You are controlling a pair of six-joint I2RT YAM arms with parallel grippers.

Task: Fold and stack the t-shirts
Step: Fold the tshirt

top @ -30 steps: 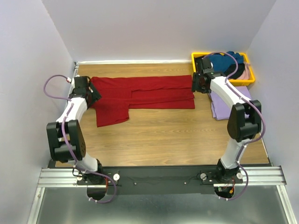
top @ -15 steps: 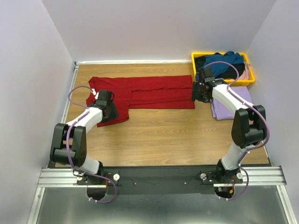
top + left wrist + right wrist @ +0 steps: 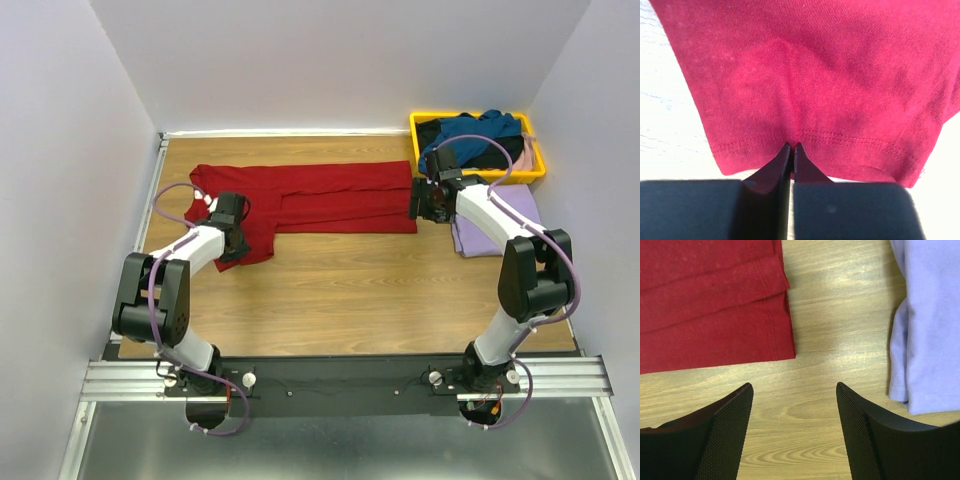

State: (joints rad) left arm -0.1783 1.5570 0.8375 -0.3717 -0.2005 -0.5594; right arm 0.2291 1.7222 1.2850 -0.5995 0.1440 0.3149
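Left jaws tight on one dark red t-shirt (image 3: 830, 75)

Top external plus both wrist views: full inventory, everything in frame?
dark red t-shirt: 1, dark red, spread along the table's far half
lavender t-shirt: 1, lavender, folded, right side, nearer than the tray
teal blue shirt: 1, teal, heaped in tray
black shirt: 1, black, tray's left part
pale pink shirt: 1, pink, tray's right part
yellow tray: 1, yellow, far right corner
table: 1, wood
left gripper: 1, black, shut on dark red t-shirt's hem
right gripper: 1, black, open over bare wood between the red and lavender shirts
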